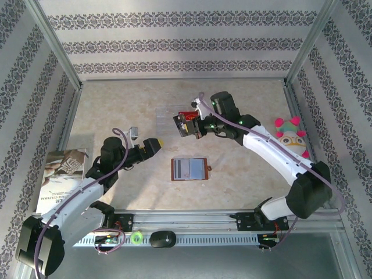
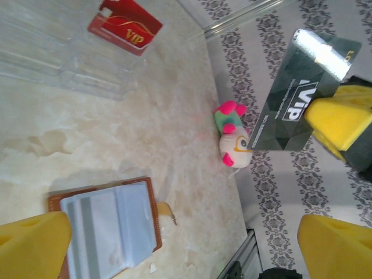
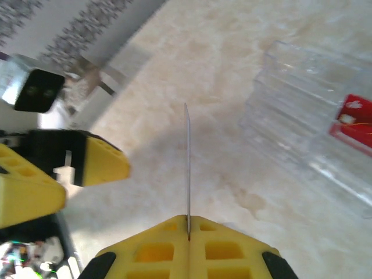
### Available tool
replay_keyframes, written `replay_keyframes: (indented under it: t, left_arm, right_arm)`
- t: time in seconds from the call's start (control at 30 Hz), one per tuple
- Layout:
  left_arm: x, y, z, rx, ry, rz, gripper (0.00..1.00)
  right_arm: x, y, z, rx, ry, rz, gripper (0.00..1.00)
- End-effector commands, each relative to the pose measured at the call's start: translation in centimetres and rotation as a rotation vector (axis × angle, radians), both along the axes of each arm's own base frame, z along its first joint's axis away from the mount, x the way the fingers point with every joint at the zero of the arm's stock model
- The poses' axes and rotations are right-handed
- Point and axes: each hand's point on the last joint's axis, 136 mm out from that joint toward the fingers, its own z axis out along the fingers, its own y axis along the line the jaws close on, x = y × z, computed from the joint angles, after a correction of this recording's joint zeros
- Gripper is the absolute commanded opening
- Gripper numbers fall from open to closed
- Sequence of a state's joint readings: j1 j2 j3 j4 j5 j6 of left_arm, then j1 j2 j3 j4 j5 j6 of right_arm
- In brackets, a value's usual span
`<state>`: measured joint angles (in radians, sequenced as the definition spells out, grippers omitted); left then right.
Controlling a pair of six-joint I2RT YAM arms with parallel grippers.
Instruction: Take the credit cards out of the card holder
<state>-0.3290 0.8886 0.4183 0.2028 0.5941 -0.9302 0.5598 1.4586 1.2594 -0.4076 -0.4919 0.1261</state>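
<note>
Black card [image 2: 299, 93] sat pinched between the closed fingers of my right gripper [image 3: 188, 224], seen edge-on from that wrist and held in the air at about 12 o'clock from the card holder [image 1: 189, 168]. I saw the holder lying open and flat mid-table, grey-blue lining up. My left gripper [image 2: 186, 244] hung spread wide, holding nothing, at the holder's 10 o'clock. The red card [image 2: 125, 24] rested in the clear tray [image 2: 52, 64], farther out at 12 o'clock.
</note>
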Motion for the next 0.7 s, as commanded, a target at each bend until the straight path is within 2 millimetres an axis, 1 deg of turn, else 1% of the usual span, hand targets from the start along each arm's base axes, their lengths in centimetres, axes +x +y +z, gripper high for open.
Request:
replay_keyframes:
  t: [0.0,0.03,0.1,0.2,0.27,0.43,0.53,0.67]
  left_arm:
    - [-0.3,1.1,-1.3,0.079,0.078,0.011,1.00]
    - [-0.3,1.6,-1.8,0.112,0.102,0.027,1.00]
    - [-0.4,2.6,-2.5,0.176,0.144,0.054,1.00]
    - [-0.5,3.6,-3.1,0.245,0.179,0.077,1.00]
    - [-0.6,4.4,-3.4,0.284,0.199,0.098,1.00]
    - [-0.7,5.6,-3.8,0.315,0.230,0.117,1.00]
    - [-0.8,6.2,-3.8,0.312,0.245,0.126,1.00]
    - [-0.9,6.8,-3.7,0.313,0.261,0.130,1.00]
  right_arm:
    - [0.4,-1.9,-2.3,-0.265,-0.048,0.084,0.00]
    - [1.0,-1.5,-1.8,-0.287,-0.068,0.102,0.00]
    - [2.3,-0.8,-1.9,-0.357,-0.095,0.135,0.00]
    - [4.1,0.1,-2.4,-0.467,-0.137,0.200,0.00]
    - [5.2,1.0,-3.1,-0.540,-0.164,0.254,0.00]
    - [7.2,3.1,-5.2,-0.704,-0.272,0.389,0.00]
    - [7.9,4.6,-6.0,-0.741,-0.327,0.458,0.00]
    - [8.8,5.9,-7.3,-0.761,-0.373,0.526,0.00]
